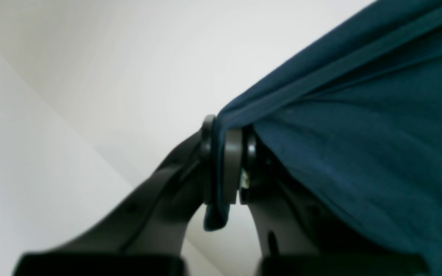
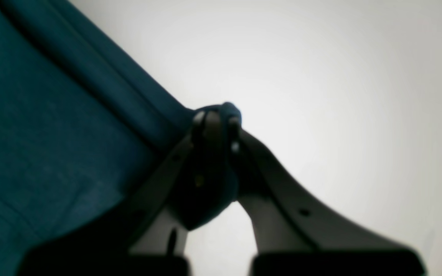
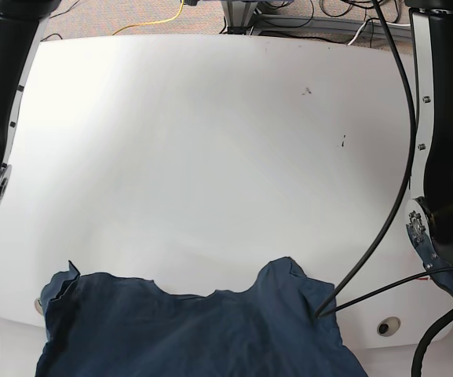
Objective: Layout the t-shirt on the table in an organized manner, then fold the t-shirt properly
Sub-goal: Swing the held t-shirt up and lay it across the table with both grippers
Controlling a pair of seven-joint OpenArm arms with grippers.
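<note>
Cut off at 6 o'clock of the base view: lower part of the t-shirt (image 3: 202, 334), hem and sleeves unseen. Blurred in both wrist views: fabric folds and pinched cloth edges. Table (image 3: 210, 157) near edge hidden beneath cloth; neither gripper visible from the base view.

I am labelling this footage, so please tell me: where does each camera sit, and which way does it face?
Left wrist: on the left arm, looking along the left gripper, shut on the t-shirt.
Right wrist: on the right arm, looking along the right gripper, also shut on it.
Base: high up, looking down at the table; both arms show at the sides.
Shared: every view shows the t-shirt.
</note>
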